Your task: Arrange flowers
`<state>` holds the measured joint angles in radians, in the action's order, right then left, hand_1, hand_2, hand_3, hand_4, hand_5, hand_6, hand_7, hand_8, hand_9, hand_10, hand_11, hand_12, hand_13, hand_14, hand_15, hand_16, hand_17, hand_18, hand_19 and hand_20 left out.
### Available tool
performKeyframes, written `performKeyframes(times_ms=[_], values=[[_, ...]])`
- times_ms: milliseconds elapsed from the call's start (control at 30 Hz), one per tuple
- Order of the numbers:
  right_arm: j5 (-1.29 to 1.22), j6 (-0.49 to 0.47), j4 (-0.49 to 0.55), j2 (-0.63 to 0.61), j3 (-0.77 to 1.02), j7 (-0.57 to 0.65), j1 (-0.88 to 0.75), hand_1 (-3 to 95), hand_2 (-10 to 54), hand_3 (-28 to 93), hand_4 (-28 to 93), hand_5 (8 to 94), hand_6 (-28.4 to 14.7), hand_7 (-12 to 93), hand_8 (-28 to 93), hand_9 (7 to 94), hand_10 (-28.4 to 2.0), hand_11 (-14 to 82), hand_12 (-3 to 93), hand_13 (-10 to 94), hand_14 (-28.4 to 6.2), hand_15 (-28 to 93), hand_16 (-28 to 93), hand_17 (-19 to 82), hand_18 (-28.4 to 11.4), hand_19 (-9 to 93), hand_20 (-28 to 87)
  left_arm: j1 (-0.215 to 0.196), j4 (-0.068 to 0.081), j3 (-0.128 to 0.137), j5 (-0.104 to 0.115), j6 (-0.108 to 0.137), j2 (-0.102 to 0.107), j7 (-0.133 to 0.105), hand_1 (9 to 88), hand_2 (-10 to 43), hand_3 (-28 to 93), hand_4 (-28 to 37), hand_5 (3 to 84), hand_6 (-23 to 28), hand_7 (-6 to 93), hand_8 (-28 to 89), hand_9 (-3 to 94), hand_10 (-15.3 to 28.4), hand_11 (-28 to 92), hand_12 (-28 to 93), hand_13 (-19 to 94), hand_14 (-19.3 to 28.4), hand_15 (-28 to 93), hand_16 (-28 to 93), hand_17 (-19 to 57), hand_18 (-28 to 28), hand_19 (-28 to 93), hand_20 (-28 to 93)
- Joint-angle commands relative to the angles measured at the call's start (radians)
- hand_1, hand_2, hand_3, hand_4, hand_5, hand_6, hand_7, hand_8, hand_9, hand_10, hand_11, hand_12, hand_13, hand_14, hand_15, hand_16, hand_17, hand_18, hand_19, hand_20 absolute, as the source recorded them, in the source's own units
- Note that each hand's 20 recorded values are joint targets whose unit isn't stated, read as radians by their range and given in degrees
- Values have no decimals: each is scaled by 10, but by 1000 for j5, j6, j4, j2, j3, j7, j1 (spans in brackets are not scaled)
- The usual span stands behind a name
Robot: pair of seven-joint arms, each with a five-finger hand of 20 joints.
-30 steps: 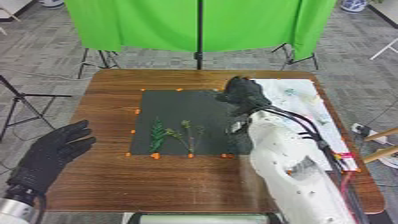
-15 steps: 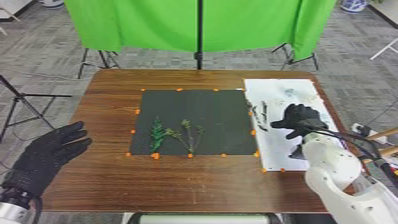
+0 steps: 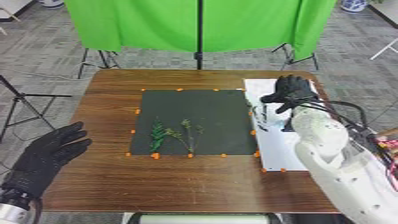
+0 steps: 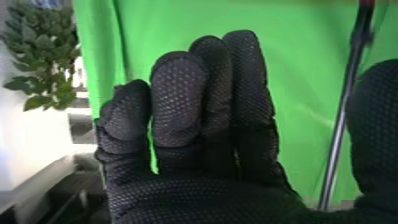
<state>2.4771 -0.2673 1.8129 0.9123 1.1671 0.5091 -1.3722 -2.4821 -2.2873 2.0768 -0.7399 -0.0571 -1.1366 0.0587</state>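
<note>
Poised with the right hand (image 3: pixel 291 91) over the far part of the white sheet (image 3: pixel 280 150), partly open and apparently empty, thumb well apart from loosely bent fingers — probably to leave room for closing round one of the dark sprigs (image 3: pixel 264 114) lying there. With the fern-like leaf (image 3: pixel 157 135) and branching stem (image 3: pixel 188 136) side by side on the black mat (image 3: pixel 224 142), likely building up one spray; with the left hand (image 3: pixel 46 155) relaxed by the table's (image 3: pixel 107 185) left edge — presumably to avoid crowding the layout.
</note>
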Motion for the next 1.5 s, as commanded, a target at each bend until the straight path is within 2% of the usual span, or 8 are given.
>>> performKeyframes(times_ms=[33, 200, 300, 333, 433, 667, 1300, 1500], values=[[-2, -140, -75, 23, -34, -12, 66, 202, -94, 672, -283, 748, -4, 427, -217, 771, -111, 505, 301, 702, -100, 755, 256, 364, -212, 927, 416, -21, -6, -1, -6, 13, -11, 5, 281, 40, 695, -245, 402, 50, 194, -106, 352, 120, 266, 157, 277, 157, 407, -35, -62, 223, 523, 12], [-3, -198, -127, 39, -91, -29, 136, 231, -93, 595, -283, 831, 5, 423, -212, 843, -108, 501, 314, 751, -103, 766, 286, 408, -223, 932, 491, -21, -7, -3, -3, 19, -7, 2, 282, 40, 695, -245, 402, 50, 195, -106, 352, 119, 266, 157, 278, 156, 406, -34, -62, 223, 523, 12], [2, -192, -152, 49, -119, -40, 165, 229, -90, 585, -283, 832, 6, 424, -210, 846, -108, 500, 318, 753, -103, 766, 290, 411, -225, 932, 498, -20, -7, -5, -4, 21, -6, 4, 282, 40, 696, -245, 402, 50, 196, -106, 352, 120, 266, 157, 278, 156, 406, -34, -62, 223, 522, 12], [6, -192, -163, 53, -131, -43, 177, 227, -90, 585, -283, 832, 6, 424, -210, 846, -109, 500, 319, 753, -102, 766, 291, 412, -225, 932, 499, -27, -6, -8, 4, 30, 6, -5, 282, 40, 695, -245, 402, 49, 196, -106, 352, 120, 266, 157, 278, 156, 406, -34, -62, 223, 522, 12], [22, -209, -194, 68, -162, -40, 209, 222, -90, 591, -283, 828, 5, 424, -209, 844, -108, 499, 322, 751, -102, 766, 293, 411, -225, 932, 502, -17, -5, -9, -4, 19, -7, 8, 282, 41, 695, -245, 402, 50, 196, -106, 352, 119, 266, 157, 278, 156, 405, -35, -62, 223, 522, 12], [95, -226, -254, 76, -223, 0, 247, 194, -68, 658, -283, 815, 4, 425, -206, 832, -104, 500, 324, 746, -100, 765, 294, 406, -223, 932, 495, -12, -5, -12, -6, 19, -7, 10, 282, 41, 696, -245, 402, 50, 196, -106, 353, 119, 267, 156, 278, 156, 407, -34, -61, 223, 523, 12], [66, -366, -274, 123, -244, 39, 245, 185, -25, 720, -283, 808, 3, 416, -204, 826, -105, 496, 322, 743, -99, 763, 291, 405, -221, 932, 489, -12, -3, -18, -4, 20, -5, 5, 283, 43, 696, -245, 401, 49, 196, -107, 352, 119, 268, 156, 278, 156, 407, -35, -62, 223, 523, 12], [21, -385, -262, 124, -214, 24, 191, 284, -1, 758, -280, 818, 8, 404, -206, 839, -105, 486, 311, 751, -94, 759, 284, 408, -219, 932, 482, 1, 5, -24, -5, 13, -6, 11, 283, 42, 699, -246, 402, 50, 196, -107, 353, 120, 268, 156, 278, 156, 407, -35, -61, 223, 523, 11]])
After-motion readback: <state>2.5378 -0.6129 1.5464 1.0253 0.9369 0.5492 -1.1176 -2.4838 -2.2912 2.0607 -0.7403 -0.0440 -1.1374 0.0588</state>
